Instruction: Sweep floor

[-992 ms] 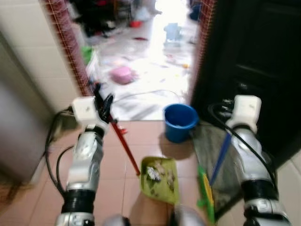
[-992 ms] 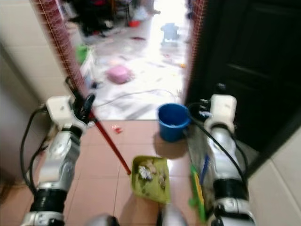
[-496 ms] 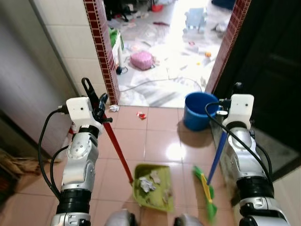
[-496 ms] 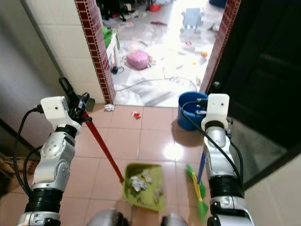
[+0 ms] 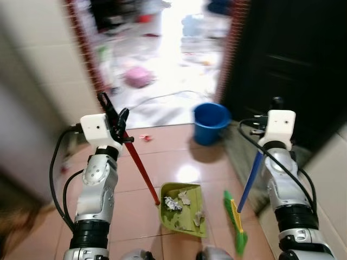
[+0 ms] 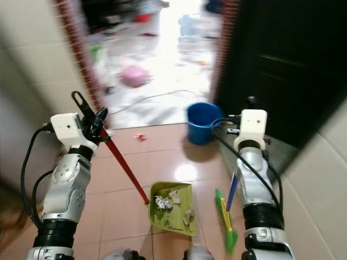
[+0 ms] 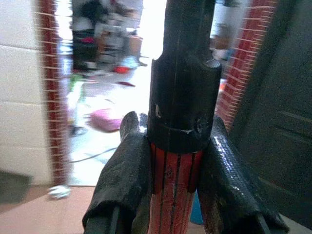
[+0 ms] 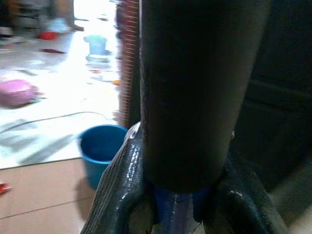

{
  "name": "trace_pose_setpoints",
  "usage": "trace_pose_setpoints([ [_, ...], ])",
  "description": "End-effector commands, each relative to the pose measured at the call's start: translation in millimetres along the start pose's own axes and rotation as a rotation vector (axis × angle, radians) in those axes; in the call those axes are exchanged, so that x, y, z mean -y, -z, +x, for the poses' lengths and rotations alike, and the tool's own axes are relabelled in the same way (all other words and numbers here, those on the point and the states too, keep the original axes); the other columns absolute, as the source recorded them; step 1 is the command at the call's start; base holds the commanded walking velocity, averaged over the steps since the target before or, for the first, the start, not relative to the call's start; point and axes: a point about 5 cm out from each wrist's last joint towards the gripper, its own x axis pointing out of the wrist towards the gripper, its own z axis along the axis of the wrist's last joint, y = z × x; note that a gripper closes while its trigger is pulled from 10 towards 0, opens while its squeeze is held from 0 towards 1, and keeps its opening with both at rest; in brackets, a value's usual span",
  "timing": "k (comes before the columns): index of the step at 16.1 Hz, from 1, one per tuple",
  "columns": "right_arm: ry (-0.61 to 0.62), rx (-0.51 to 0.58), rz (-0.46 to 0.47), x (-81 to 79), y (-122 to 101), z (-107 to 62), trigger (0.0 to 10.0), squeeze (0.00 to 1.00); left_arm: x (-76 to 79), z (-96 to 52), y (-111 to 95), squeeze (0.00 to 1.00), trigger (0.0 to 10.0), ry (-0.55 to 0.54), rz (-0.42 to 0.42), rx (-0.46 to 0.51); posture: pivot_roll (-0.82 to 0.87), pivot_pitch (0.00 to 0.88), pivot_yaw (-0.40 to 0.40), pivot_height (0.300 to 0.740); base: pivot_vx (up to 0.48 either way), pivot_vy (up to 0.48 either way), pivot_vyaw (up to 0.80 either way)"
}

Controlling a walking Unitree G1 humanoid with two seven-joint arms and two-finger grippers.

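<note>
Here the green dustpan (image 5: 184,208) lies on the tiled floor (image 5: 162,157) just before the robot's feet, with crumpled paper scraps (image 5: 174,203) already in it. Its red handle (image 5: 142,172) slants up and away from the pan to the left gripper (image 5: 116,122), whose two black fingers (image 7: 124,185) are clamped tight on either side of the shaft just below a black cap. Just beside the pan, on its right, the green broom head (image 5: 234,219) rests on the tiles; its blue handle (image 5: 250,181) rises nearly upright, leaning a little rightward, to the right gripper (image 8: 180,195), which is closed round it under a black end piece.

Farther from the pan, toward the doorway, a small red scrap (image 5: 144,138) lies on the tiles, and a blue bucket (image 5: 210,123) stands off to the right of it against the dark door (image 5: 293,59). Beyond the threshold, more litter and a pink object (image 5: 139,77) are scattered, blurred by motion.

The red scrap sits ahead and slightly left of the pan's mouth, so the broom, held by the right arm, must cross in front of the pan to reach it; the pan's long axis already points roughly that way.
</note>
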Motion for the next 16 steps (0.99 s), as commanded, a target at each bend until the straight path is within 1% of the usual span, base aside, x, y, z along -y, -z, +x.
trace_pose_setpoints([
  [1,0.017,0.022,-0.019,3.0,-5,2.1,10.0,0.00,4.1,6.9,-25,0.00,10.0,0.007,-0.019,0.112,-0.11,0.000,0.023,0.740,0.000,0.000,-0.58],
  [3,0.017,0.018,-0.022,2.4,-4,0.6,10.0,0.00,0.5,8.3,-30,0.00,10.0,-0.001,-0.018,0.130,-0.11,0.000,0.024,0.740,0.000,0.000,-0.57],
  [7,0.025,0.026,-0.013,3.8,-5,-0.1,10.0,0.00,-5.6,10.2,-34,0.00,10.0,-0.022,-0.005,0.136,-0.10,0.000,0.026,0.740,0.252,0.000,-0.50],
  [10,0.033,0.046,-0.005,5.7,-14,1.6,10.0,0.00,-12.9,8.5,-21,0.00,10.0,-0.058,0.034,0.091,-0.11,0.000,0.031,0.740,0.000,0.000,0.00],
  [13,0.001,0.040,0.073,-0.6,-23,5.4,10.0,0.00,-17.9,7.6,-1,0.00,10.0,-0.075,0.066,0.030,-0.12,0.000,0.027,0.740,0.000,0.000,0.00],
  [14,-0.011,0.045,0.085,-2.2,-27,6.3,10.0,0.00,-18.1,7.5,3,0.00,10.0,-0.077,0.069,0.019,-0.12,0.000,0.025,0.740,0.000,0.000,0.00],
  [16,-0.045,0.057,0.127,-4.4,-36,10.0,10.0,0.00,-15.7,8.1,17,0.00,10.0,-0.077,0.088,-0.028,-0.13,0.000,0.021,0.740,0.000,0.000,0.00],
])
